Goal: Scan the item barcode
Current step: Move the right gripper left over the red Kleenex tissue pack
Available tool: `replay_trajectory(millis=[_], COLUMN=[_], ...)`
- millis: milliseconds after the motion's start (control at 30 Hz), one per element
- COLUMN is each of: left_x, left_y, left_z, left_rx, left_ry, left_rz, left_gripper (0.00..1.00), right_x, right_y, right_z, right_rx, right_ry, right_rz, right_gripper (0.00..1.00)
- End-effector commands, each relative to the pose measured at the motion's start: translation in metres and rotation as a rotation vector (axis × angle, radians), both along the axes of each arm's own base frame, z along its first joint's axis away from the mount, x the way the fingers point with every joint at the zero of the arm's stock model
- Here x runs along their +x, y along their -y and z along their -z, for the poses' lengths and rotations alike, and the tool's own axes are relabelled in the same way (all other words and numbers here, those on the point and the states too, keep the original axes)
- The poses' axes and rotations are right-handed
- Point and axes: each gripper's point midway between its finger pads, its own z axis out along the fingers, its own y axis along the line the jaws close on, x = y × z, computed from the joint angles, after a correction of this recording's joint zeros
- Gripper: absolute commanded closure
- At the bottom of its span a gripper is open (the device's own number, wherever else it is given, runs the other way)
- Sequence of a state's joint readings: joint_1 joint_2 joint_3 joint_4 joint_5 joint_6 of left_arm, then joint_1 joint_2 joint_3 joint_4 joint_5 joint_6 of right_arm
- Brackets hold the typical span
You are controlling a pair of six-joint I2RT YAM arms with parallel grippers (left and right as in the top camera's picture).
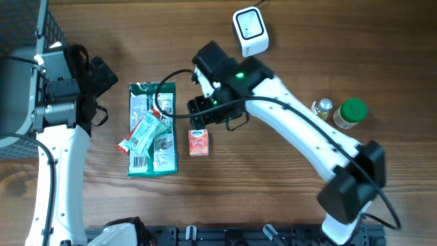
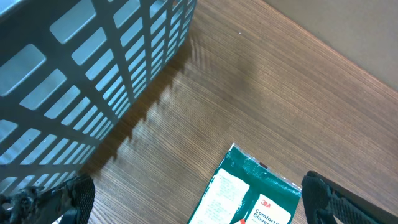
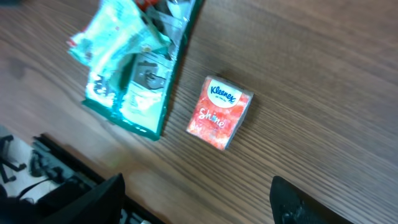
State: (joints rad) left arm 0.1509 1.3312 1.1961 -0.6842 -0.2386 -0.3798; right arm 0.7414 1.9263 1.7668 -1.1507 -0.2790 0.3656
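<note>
My right end effector [image 3: 198, 185] is spread wide, with nothing between its fingers, and it is moving well above the Kleenex pack [image 3: 219, 113]. This pack lies flat on the worktop [image 3: 323, 74], just beside the green glove packet [image 3: 146, 87]. I judge it is the item to take, because it lies alone and is free from above. The scanner [image 1: 250, 31] stands well apart, so the pack must be carried there. The left end effector [image 2: 198, 186] is also spread and empty, parked near the basket [image 2: 93, 68], out of the way.
</note>
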Motion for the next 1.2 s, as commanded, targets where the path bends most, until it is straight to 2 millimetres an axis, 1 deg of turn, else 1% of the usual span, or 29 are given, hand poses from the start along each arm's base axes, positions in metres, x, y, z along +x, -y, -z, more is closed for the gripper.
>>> replay_trajectory(millis=[0, 167, 267, 433, 567, 600, 733, 800, 867, 1000, 1067, 1167], left_x=[0.000, 0.000, 0.000, 0.000, 0.000, 0.000, 0.000, 0.000, 0.000, 0.000, 0.000, 0.000], left_y=[-0.002, -0.002, -0.002, -0.002, -0.002, -0.002, -0.002, -0.002, -0.002, -0.002, -0.002, -0.002], left_z=[-0.002, -0.002, -0.002, -0.002, -0.002, -0.002, -0.002, -0.002, -0.002, -0.002, -0.002, -0.002], left_rx=[0.010, 0.010, 0.010, 0.010, 0.010, 0.010, 0.010, 0.010, 0.010, 0.010, 0.010, 0.010], left_ry=[0.003, 0.003, 0.003, 0.003, 0.004, 0.004, 0.003, 0.003, 0.004, 0.004, 0.004, 0.004], left_rz=[-0.001, -0.001, -0.001, -0.001, -0.001, -0.001, -0.001, -0.001, -0.001, -0.001, -0.001, -0.001], left_gripper=[0.00, 0.00, 0.00, 0.00, 0.00, 0.00, 0.00, 0.00, 0.00, 0.00, 0.00, 0.00], right_x=[0.004, 0.007, 0.011, 0.022, 0.031, 0.032, 0.036, 0.039, 0.041, 0.045, 0.045, 0.042], right_y=[0.002, 0.000, 0.002, 0.012, 0.017, 0.016, 0.013, 0.015, 0.017, 0.022, 0.024, 0.023], right_z=[0.036, 0.054, 0.058, 0.061, 0.062, 0.062, 0.061, 0.061, 0.061, 0.061, 0.062, 0.062], right_rx=[-0.073, -0.094, -0.112, -0.173, -0.205, -0.201, -0.185, -0.188, -0.187, -0.189, -0.193, -0.186], right_ry=[-0.055, -0.074, -0.057, -0.009, 0.037, 0.041, 0.057, 0.057, 0.057, 0.053, 0.048, 0.037], right_rz=[0.034, 0.034, 0.040, 0.091, 0.104, 0.104, 0.109, 0.135, 0.143, 0.157, 0.160, 0.155], right_gripper=[0.24, 0.22, 0.21, 0.17, 0.10, 0.00, 0.00, 0.07, 0.21, 0.60, 0.73, 0.83])
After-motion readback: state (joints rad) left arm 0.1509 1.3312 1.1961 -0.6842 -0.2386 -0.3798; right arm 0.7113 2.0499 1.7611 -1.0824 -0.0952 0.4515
